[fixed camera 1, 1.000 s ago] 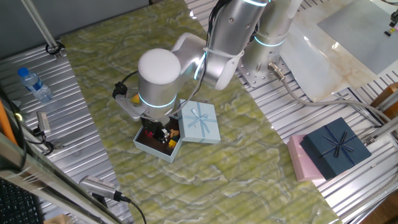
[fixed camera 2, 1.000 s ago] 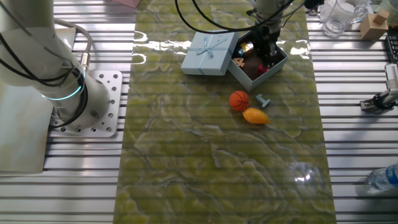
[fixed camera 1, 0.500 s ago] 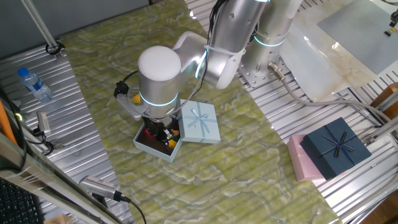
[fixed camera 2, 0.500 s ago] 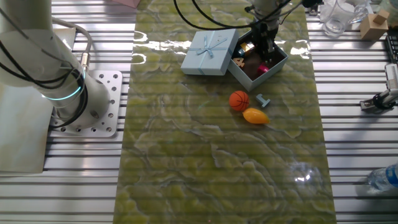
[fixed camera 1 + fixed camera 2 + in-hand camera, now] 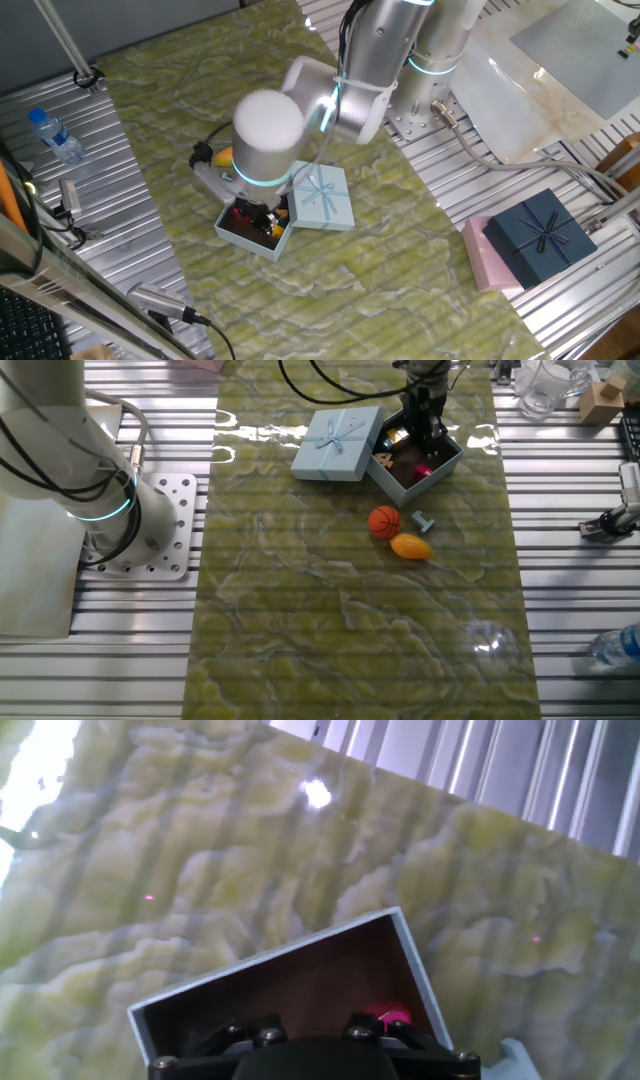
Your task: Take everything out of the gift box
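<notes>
Your jaws reach down into the open gift box [image 5: 432,463]; they are partly apart. A magenta piece [image 5: 424,469] lies inside, by the jaws. The lid [image 5: 338,443] touches the box's side. On the bench [image 5: 350,620] nearby sit an orange basketball [image 5: 384,521] and mango-like fruit [image 5: 411,546].

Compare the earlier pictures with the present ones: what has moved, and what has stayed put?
The gripper has shifted slightly sideways inside the gift box, and the arm has swung a little. Whether it holds anything cannot be told. The lid, basketball, mango-like fruit and magenta piece are unmoved.
</notes>
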